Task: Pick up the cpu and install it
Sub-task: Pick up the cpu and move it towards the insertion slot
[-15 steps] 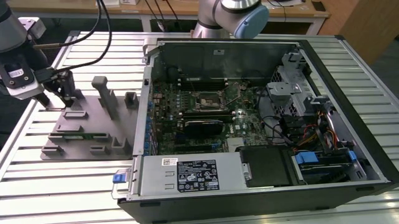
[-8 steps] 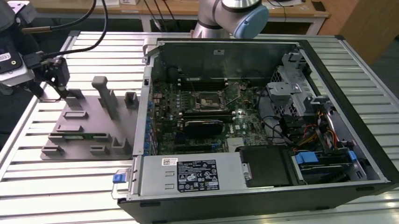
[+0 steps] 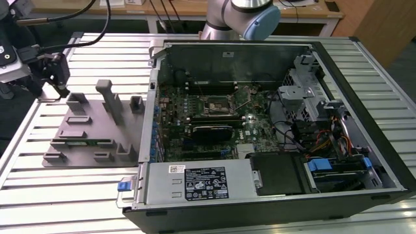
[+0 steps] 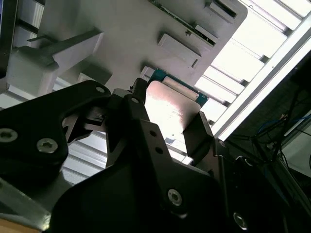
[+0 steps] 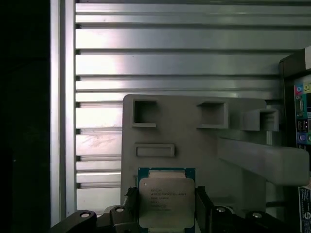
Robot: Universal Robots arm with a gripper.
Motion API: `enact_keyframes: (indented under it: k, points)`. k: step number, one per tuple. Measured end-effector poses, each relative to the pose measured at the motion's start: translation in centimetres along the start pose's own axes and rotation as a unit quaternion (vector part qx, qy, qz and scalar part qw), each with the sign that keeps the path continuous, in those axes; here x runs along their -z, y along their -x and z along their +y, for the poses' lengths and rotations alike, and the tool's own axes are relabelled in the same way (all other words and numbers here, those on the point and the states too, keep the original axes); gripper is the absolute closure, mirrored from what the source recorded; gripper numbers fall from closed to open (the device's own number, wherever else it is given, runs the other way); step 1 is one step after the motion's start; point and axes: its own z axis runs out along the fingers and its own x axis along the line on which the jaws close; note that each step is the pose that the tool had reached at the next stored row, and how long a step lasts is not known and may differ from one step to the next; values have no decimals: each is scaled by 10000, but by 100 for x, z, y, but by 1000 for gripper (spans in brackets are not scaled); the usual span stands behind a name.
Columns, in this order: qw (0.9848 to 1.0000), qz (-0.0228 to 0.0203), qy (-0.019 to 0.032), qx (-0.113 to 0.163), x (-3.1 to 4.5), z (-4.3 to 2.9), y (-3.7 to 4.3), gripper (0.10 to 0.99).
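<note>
Cpu (image 5: 166,201) is clamped at two opposite edges between the fingers of the gripper (image 5: 165,195), near the grey fixture tray (image 5: 204,141). Open computer case (image 3: 260,122) is beside the tray.

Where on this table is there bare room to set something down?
In the exterior view, bare table slats lie below the grey fixture at lower left, and above the fixture beside the computer case. Crowded: the case's inside, the fixture's pockets, and the gripper holding the cpu near the fixture.
</note>
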Motion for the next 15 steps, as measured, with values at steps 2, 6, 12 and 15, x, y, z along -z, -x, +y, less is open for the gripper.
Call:
enact_keyframes:
  k: [2, 6, 12, 15]
  points:
    - [10000, -11, 0, 0, 37, 2, 2, 541]
    - [10000, -38, 2, 2, 113, 7, 6, 541]
    - [10000, -77, 2, 3, 247, 14, 13, 541]
    - [10000, -89, 3, 3, 288, 17, 15, 541]
